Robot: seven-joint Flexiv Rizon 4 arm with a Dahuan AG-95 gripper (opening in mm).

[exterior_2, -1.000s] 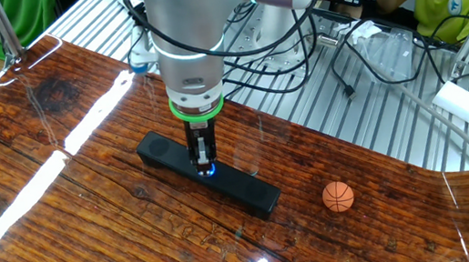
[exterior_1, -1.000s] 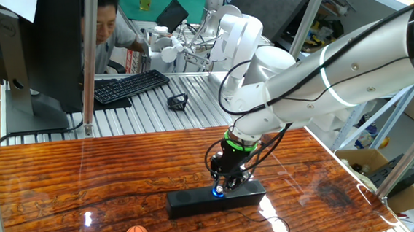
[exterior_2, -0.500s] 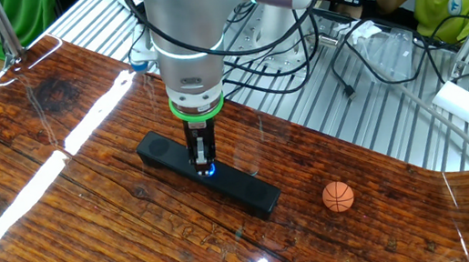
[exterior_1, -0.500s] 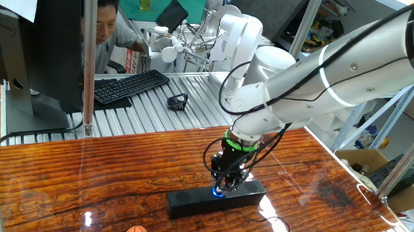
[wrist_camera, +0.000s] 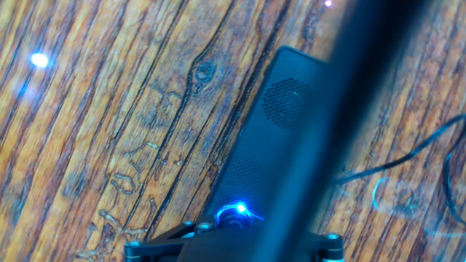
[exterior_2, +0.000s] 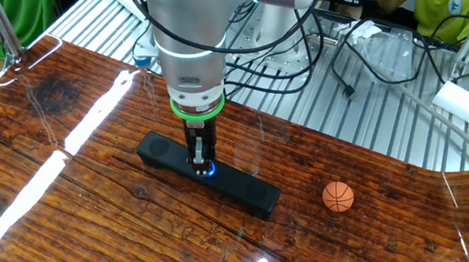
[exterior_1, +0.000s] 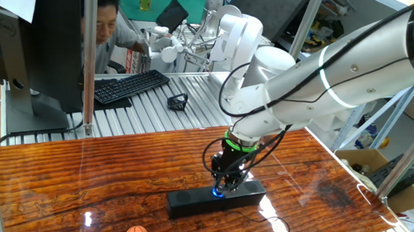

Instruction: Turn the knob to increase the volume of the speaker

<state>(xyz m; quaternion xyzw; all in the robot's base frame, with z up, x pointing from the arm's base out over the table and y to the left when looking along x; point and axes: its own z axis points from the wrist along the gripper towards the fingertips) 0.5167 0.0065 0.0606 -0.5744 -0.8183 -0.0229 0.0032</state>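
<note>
With the gripper (exterior_2: 201,160) down on the knob (exterior_2: 207,170), fingers seemingly closed around it, the speaker (exterior_2: 209,185), mid-table toward the front edge, sits unanchored; weak grip risks slipping, and twisting could slew the bar. Farther off, the basketball (exterior_2: 338,196) poses no risk.

Opposite high table views; hand view close above the speaker (wrist_camera: 269,145).
</note>
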